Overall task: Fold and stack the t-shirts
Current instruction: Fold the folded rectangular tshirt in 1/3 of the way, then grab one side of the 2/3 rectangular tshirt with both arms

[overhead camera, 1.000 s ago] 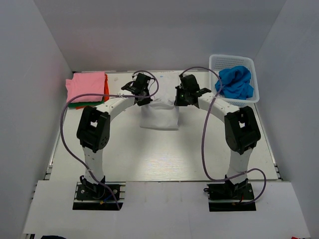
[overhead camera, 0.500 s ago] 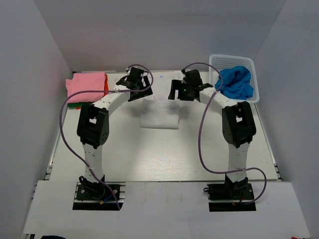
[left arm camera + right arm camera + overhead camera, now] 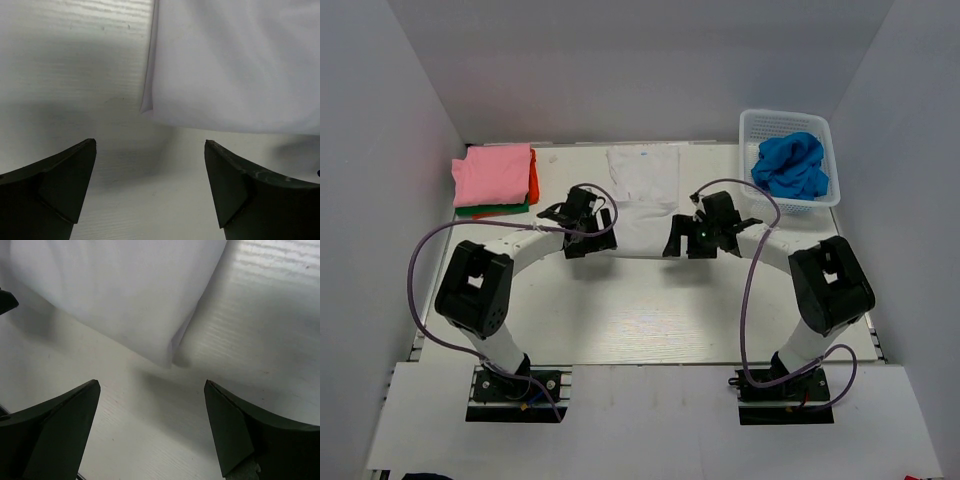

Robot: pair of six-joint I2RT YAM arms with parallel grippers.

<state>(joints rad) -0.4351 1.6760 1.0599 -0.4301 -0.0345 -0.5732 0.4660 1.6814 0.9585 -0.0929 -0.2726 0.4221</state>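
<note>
A white t-shirt [image 3: 642, 200] lies flat as a long strip from the table's far edge toward the middle, its small blue label [image 3: 643, 155] at the far end. My left gripper [image 3: 592, 240] is open just short of the shirt's near left corner [image 3: 146, 106], with bare table between its fingertips [image 3: 80, 165]. My right gripper [image 3: 682, 240] is open just short of the near right corner [image 3: 171, 356] and also holds nothing. A folded stack, pink [image 3: 495, 173] over orange-red [image 3: 533, 180] and green [image 3: 485, 211], sits far left. A bright blue shirt [image 3: 790, 165] lies crumpled in the basket.
The white lattice basket [image 3: 785, 116] stands at the far right corner. Grey walls close in the table on three sides. Both arm bases sit at the near edge, with purple cables looping beside the arms.
Both grippers opened and let go of the white shirt, then drew back to its near corners. The shirt still lies stretched out, reaching the far edge.
</note>
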